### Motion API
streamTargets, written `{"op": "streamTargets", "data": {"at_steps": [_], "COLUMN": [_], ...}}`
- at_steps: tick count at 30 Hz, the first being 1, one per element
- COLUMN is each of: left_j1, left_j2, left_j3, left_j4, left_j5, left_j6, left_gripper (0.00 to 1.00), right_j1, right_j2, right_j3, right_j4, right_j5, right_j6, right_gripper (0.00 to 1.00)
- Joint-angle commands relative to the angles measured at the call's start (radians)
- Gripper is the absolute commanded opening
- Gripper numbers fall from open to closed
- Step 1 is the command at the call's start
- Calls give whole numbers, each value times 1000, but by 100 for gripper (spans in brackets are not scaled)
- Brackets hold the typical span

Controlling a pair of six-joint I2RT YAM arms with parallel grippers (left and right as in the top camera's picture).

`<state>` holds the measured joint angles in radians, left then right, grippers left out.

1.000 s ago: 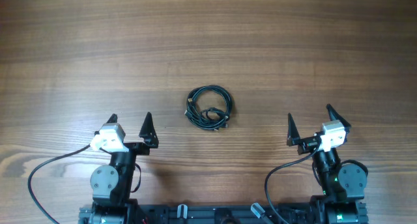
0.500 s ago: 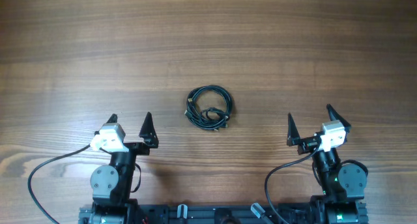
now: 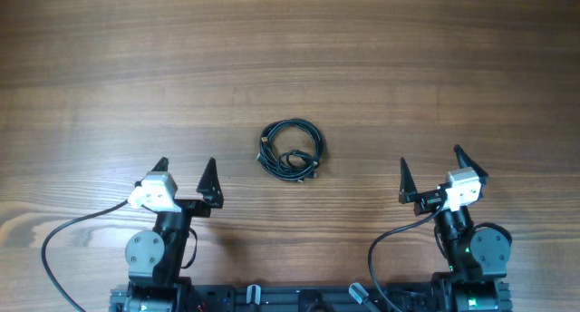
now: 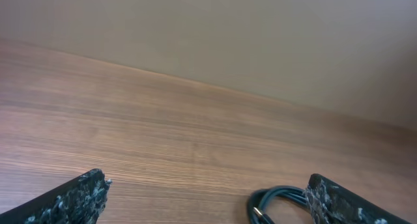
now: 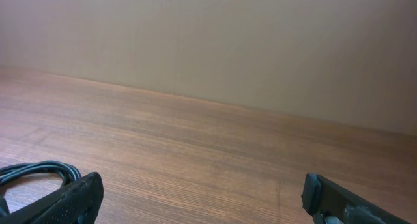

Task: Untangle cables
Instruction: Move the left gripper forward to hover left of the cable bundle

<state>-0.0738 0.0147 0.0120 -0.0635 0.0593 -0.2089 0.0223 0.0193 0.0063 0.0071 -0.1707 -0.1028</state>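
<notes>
thin blk cables, one tight coil

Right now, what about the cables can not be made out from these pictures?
Overhead: the cables are too small to count the cords or see their crossings.
Left wrist: the bottom edge and a finger of the left gripper cut off most of them.
Right wrist: only one loop shows; the left edge and the right gripper hide the rest.

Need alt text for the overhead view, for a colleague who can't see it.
A coil of black cables lies untouched on the wooden table. Below it, the left pincer and right pincer stand open and empty, one to each side.
</notes>
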Motion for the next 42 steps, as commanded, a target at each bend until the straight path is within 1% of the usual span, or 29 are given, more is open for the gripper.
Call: {"op": "streamTargets", "data": {"at_steps": [1,6,11,14,17,20,25,29,32,35,38,39,42], "left_j1": [-5,-5,-5,-5,-5,-5,-5,-5,-5,-5,-5,-5,-5], "left_j2": [-2,-2,7,39,89,167,346,533,667,796,875,932,1006], "left_j3": [-4,16,78,126,166,234,403,576,689,766,792,804,822], "left_j4": [6,1,-42,-86,-100,-140,-283,-400,-468,-512,-528,-536,-537], "left_j5": [88,90,90,90,90,90,90,90,119,173,226,266,305], "left_j6": [-10,-10,-9,-9,-9,-9,-9,-9,-8,-8,-9,-9,-8], "left_gripper": [100,100,100,100,100,100,100,100,100,100,100,100,100], "right_j1": [-4,-4,-4,-4,-4,-4,-4,-4,-4,-4,-4,-4,-4], "right_j2": [-5,-5,-5,-5,-5,-5,-5,-5,-5,-5,-5,-5,-5], "right_j3": [-1,-1,-1,-1,-1,-1,-1,-1,-1,-1,-1,-1,-1], "right_j4": [2,2,2,2,2,2,2,2,3,2,2,2,3], "right_j5": [21,21,21,21,21,21,21,21,21,21,21,21,21], "right_j6": [-2,-3,-2,-2,-3,-2,-3,-2,-2,-2,-2,-2,-2], "right_gripper": [100,100,100,100,100,100,100,100,100,100,100,100,100]}}
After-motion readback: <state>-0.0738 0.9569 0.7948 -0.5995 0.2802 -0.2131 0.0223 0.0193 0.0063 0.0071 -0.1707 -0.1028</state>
